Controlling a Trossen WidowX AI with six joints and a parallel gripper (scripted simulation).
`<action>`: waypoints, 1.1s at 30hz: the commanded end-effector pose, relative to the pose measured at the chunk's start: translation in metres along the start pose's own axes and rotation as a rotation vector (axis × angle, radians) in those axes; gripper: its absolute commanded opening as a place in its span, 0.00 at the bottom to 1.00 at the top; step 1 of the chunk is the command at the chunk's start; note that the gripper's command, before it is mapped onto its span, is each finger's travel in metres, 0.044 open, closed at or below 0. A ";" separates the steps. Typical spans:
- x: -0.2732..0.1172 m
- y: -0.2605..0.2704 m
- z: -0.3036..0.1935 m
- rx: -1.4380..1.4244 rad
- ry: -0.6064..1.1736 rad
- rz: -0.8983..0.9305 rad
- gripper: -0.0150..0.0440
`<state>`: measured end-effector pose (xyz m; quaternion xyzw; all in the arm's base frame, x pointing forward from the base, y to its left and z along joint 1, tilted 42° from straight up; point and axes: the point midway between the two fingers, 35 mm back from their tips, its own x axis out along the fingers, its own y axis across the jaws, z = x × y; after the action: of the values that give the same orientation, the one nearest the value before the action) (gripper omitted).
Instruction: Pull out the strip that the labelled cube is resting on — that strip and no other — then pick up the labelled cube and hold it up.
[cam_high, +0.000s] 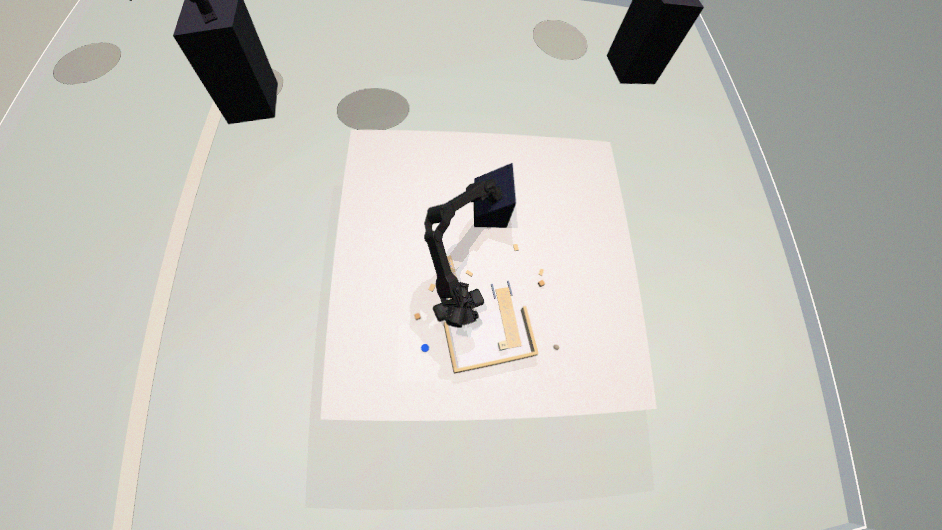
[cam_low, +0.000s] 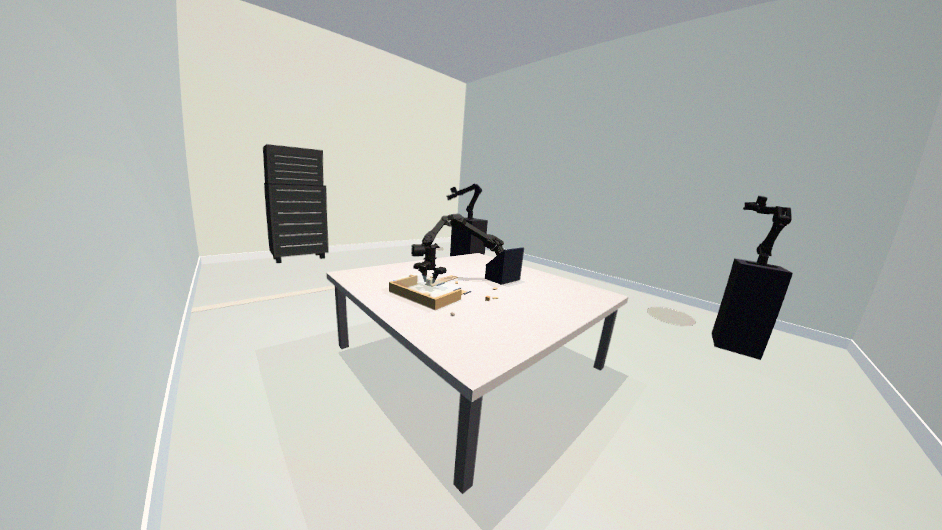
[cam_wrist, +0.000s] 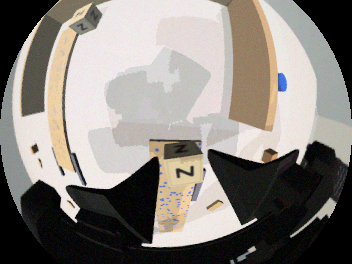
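- In the wrist view, the gripper (cam_wrist: 183, 176) hangs low with its two dark fingers standing partly apart, one on each side of a tan cube marked Z (cam_wrist: 184, 171); the fingers do not touch it and nothing is gripped.
- That Z cube sits on a pale wooden strip (cam_wrist: 175, 206) that runs toward the camera between the fingers; the strip's surface carries small blue speckles.
- Just behind this cube a second dark face with a Z (cam_wrist: 179, 150) shows; whether it belongs to the same cube or another cannot be told.
- Farther out in the wrist view, a three-sided wooden frame (cam_wrist: 250, 56) borders a white floor, and a second strip (cam_wrist: 59, 110) runs along its left side.
- At the far end of that second strip sits another cube marked Z (cam_wrist: 83, 19), tilted in the lens.
- A small blue dot (cam_wrist: 282, 80) lies outside the frame on the right.
- From the top camera, the gripper (cam_high: 455, 315) is at the open side of the frame (cam_high: 494, 361), near its left wall, while the second strip (cam_high: 507, 316) lies inside near the right wall.
- Several small tan blocks (cam_high: 540, 283) lie scattered on the white table (cam_high: 592, 263) beyond the frame, well apart from it.
- The arm's dark base block (cam_high: 495, 197) stands at the far part of the table.
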<state>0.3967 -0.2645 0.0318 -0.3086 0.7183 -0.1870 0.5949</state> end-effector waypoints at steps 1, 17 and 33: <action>0.002 0.002 -0.001 -0.008 0.002 0.007 0.68; 0.000 0.000 0.000 0.000 0.000 0.000 0.52; -0.017 0.014 -0.014 -0.004 0.001 0.005 0.25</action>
<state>0.3894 -0.2518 0.0375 -0.3095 0.7167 -0.1852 0.5968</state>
